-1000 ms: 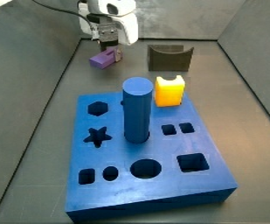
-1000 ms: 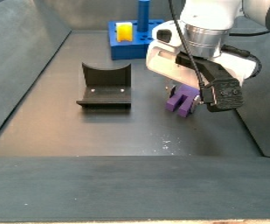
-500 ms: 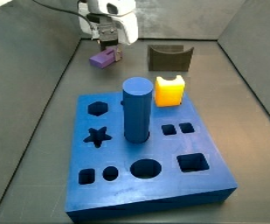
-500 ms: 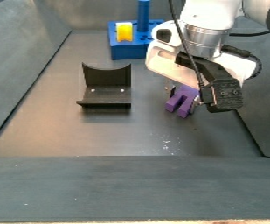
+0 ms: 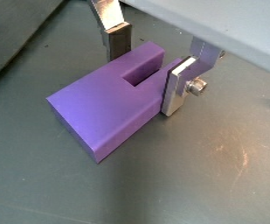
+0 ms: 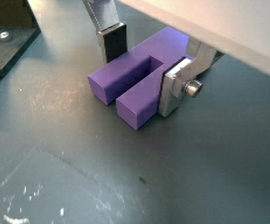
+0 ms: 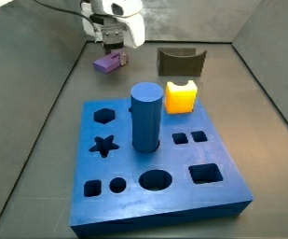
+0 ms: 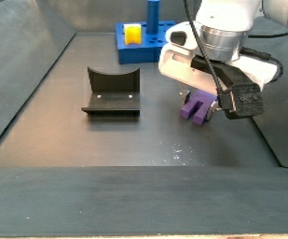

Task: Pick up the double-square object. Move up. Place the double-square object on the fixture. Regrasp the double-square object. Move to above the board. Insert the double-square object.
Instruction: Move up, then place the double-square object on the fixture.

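Even, diffuse overhead light; soft shadows. Wrist views sharp near the gripper point(image 5: 148, 66), edges blurred; worktop point(image 6: 55, 175) shows mild glare.

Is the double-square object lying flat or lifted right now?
Cannot tell: the gripper straddles the double-square object; both fingers touch it, but floor contact is unclear.

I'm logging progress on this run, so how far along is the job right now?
Early: nothing looks finished. The double-square object is apart from the fixture and the board. In hand is the pickup: the gripper straddles the piece, one finger against its side, the other against its opposite side, the piece gripped between them; floor contact is unclear. Left: lifting, if not already begun, placing on the fixture, regrasping, inserting.
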### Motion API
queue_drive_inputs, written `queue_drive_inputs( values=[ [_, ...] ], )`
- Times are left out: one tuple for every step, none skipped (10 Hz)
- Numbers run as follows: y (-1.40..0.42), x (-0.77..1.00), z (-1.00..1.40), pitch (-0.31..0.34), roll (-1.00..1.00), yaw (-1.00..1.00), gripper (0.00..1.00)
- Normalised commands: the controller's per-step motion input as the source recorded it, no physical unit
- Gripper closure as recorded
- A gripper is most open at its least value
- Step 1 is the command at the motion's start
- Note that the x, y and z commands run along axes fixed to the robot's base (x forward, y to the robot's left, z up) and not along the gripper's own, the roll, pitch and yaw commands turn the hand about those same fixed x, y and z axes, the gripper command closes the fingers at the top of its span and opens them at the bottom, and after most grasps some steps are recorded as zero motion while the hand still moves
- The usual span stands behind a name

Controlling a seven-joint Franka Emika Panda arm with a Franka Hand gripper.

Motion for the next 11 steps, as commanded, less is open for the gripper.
queue_drive_inputs(
  values=[
    [0.0, 0.0, 1.0, 0.0, 0.0, 0.0, 1.0],
    [0.06, -0.06, 1.0, 0.026, 0.01, -0.02, 1.0],
    [0.05, -0.07, 1.0, 0.04, 0.0, -0.02, 1.0],
    [0.04, -0.04, 0.87, 0.063, -0.01, -0.03, 1.0],
    [0.03, -0.03, 0.79, 0.066, -0.02, -0.03, 1.0],
    [0.02, -0.03, 0.62, 0.062, -0.02, -0.03, 1.0],
    [0.02, -0.03, 0.49, 0.051, -0.02, -0.02, 1.0],
    [0.01, -0.03, 0.31, 0.039, -0.02, -0.02, 1.0],
    [0.01, -0.03, 0.21, 0.035, -0.02, -0.02, 1.0],
    [0.0, 0.0, 1.0, 0.0, 0.0, 0.0, 1.0],
    [0.0, 0.0, 1.0, 0.011, 0.0, 0.0, 1.0]
  ],
)
